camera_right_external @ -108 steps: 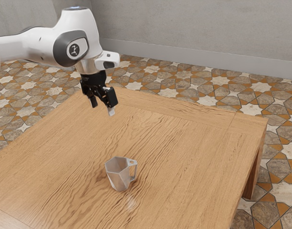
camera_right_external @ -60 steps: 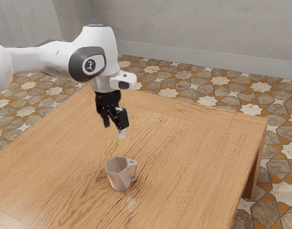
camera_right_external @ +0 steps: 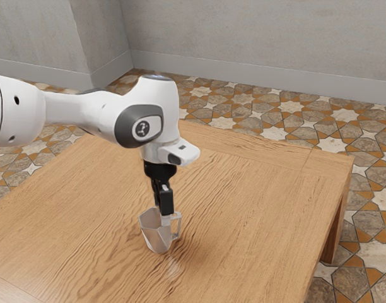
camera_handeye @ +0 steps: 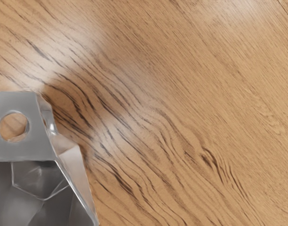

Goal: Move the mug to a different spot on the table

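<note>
A grey faceted mug (camera_right_external: 159,235) stands upright on the wooden table (camera_right_external: 262,196), toward its front, with its handle pointing to the exterior view's right. My gripper (camera_right_external: 165,211) hangs straight down with its fingertips at the mug's rim on the handle side. The fingers stand open and nothing is gripped between them. In the wrist view the mug (camera_handeye: 38,181) lies just under the hand, its holed handle (camera_handeye: 13,126) and open mouth seen from above.
Bare wood (camera_handeye: 191,108) stretches away on every side of the mug. The table's right edge (camera_right_external: 344,189) drops to a patterned tile floor (camera_right_external: 369,132). A grey wall runs along the back.
My arm has swung from the table's far left corner toward the front and dropped, bringing the gripper from high above the wood down to the mug's rim. The mug has stayed put.
</note>
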You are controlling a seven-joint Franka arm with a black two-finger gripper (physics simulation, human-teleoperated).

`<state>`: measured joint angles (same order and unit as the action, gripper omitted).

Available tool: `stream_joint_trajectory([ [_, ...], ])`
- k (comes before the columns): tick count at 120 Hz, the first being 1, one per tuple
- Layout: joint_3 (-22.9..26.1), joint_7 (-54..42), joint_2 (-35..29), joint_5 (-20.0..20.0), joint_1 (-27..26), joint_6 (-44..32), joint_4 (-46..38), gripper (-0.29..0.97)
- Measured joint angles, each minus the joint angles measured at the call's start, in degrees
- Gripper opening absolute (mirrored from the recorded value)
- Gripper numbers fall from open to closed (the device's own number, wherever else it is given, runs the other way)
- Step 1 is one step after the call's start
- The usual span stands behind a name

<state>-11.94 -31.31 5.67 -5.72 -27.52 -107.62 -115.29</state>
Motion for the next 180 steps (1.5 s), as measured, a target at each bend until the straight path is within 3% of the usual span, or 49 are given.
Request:
stream_joint_trajectory([
  [13,0.45,-2.35,1.96,-0.65,-0.86,-2.29,-0.07,0.68],
  [38,0.51,-4.66,4.63,4.79,-0.59,-6.78,0.68,0.68],
  [57,0.51,-4.97,5.87,6.40,-0.55,-8.34,0.81,0.68],
  [180,-0.10,-4.34,13.03,6.79,-0.61,-13.91,2.43,0.68],
])
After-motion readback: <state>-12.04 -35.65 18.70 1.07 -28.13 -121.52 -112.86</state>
